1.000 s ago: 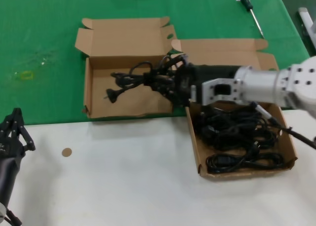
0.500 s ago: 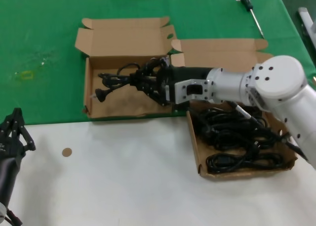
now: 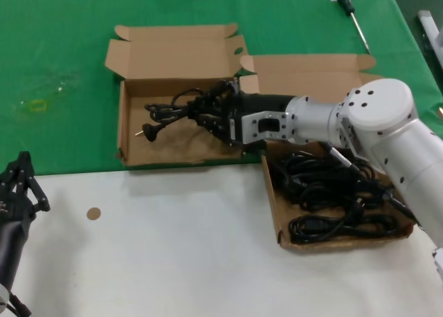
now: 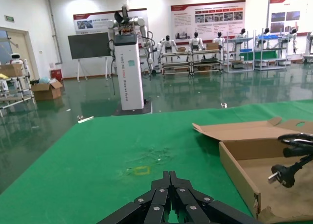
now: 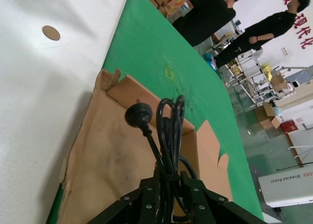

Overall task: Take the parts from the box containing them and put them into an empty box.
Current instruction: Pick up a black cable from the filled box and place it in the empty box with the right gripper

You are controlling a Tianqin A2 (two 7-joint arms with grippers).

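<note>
My right gripper is shut on a bundled black power cord and holds it just above the floor of the narrower, higher-walled empty box. The cord's plug hangs toward that box's left wall. In the right wrist view the gripper clamps the cord, and its round plug hangs free over the box floor. The wider low box on the right holds several more coiled cords. My left gripper is shut and parked at the lower left; it also shows in the left wrist view.
A black-handled screwdriver lies on the green cloth at the far right. A small cardboard disc lies on the white table in front. Both lids stand open at the back. The left wrist view shows the empty box's wall.
My right arm reached left with the cord over the empty box and lowered it. The left arm has not moved.
</note>
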